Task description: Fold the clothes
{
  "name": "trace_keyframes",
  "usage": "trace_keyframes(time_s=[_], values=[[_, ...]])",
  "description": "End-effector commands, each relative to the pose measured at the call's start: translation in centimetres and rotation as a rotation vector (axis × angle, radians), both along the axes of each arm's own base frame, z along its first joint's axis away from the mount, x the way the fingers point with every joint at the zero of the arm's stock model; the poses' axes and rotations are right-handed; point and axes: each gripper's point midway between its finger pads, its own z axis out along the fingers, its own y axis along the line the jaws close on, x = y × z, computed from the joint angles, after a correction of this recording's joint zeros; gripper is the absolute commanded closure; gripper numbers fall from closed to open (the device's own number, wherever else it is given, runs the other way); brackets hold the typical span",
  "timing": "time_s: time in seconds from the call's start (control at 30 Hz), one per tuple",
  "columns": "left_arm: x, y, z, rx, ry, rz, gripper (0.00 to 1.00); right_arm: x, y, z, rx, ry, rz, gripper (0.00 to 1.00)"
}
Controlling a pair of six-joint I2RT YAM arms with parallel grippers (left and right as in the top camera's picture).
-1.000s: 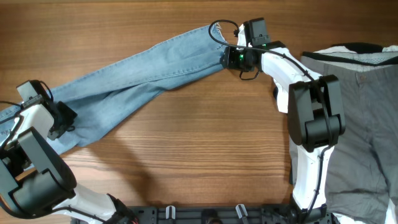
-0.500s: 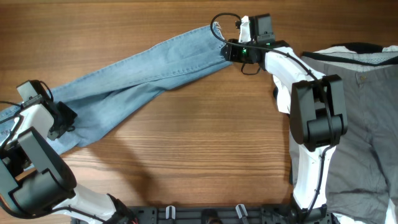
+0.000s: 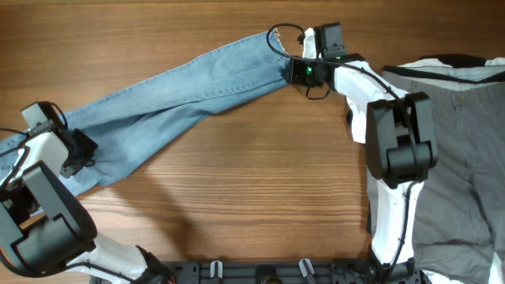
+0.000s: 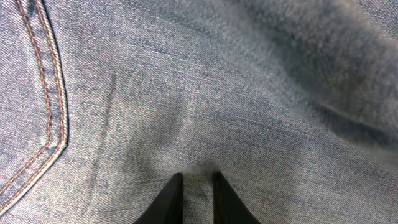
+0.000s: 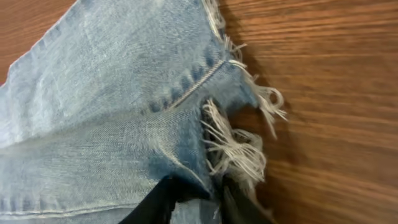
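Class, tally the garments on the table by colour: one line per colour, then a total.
light-blue jeans: 1
grey trousers: 1
white garment: 1
Total: 3

Light-blue denim of the jeans point(image 4: 249, 124) fills the whole view, lying fairly flat. On the left edge the rounded corner of a back pocket point(image 4: 25, 124) shows, outlined by a double row of tan stitching point(image 4: 59, 106) that curves down and back toward the lower left. Soft folds and shadows cross the upper right. At the bottom centre the left gripper point(image 4: 198, 199) presses into the cloth, its two dark fingers point(image 4: 171, 196) close together with a small puckered ridge of denim pinched between them.
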Motion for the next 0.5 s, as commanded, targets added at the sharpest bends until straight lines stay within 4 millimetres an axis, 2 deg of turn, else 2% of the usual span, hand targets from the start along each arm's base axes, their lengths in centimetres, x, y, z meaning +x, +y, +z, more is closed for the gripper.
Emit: trace_keyframes(time_s=[0.0,0.07,0.17,0.27,0.3,0.37,0.4,0.47], values=[[-4.2,-2.0,-4.0,-0.076,0.173,-0.007,0.83,-0.2,1.6,0.6,0.082,-0.005,0.063,0.82],[-4.3,-2.0,-4.0,-0.077,0.175,-0.007,0.82,-0.1,1.6,1.7,0.111,0.000,0.046,0.85],[-4.3,-2.0,-4.0,-0.077,0.175,-0.007,0.82,0.8,2.1,5.1,0.199,-0.059,0.050,0.89],[-4.3,-2.0,-4.0,-0.077,0.174,-0.007,0.82,4.0,2.2,8.7,0.304,-0.185,-0.028,0.89],[-4.3,-2.1,-4.0,-0.078,0.176,-0.007,0.82,5.5,2.0,9.9,0.329,-0.247,-0.073,0.56],[-4.4,-2.2,-4.0,-0.083,0.178,-0.008,0.80,6.7,1.7,11.3,0.335,-0.322,-0.097,0.27],[-4.4,-2.2,-4.0,-0.087,0.178,-0.009,0.79,6.7,1.5,11.3,0.335,-0.324,-0.099,0.17],[-4.4,-2.2,-4.0,-0.088,0.178,-0.009,0.75,6.3,0.6,10.0,0.299,-0.281,-0.101,0.17]])
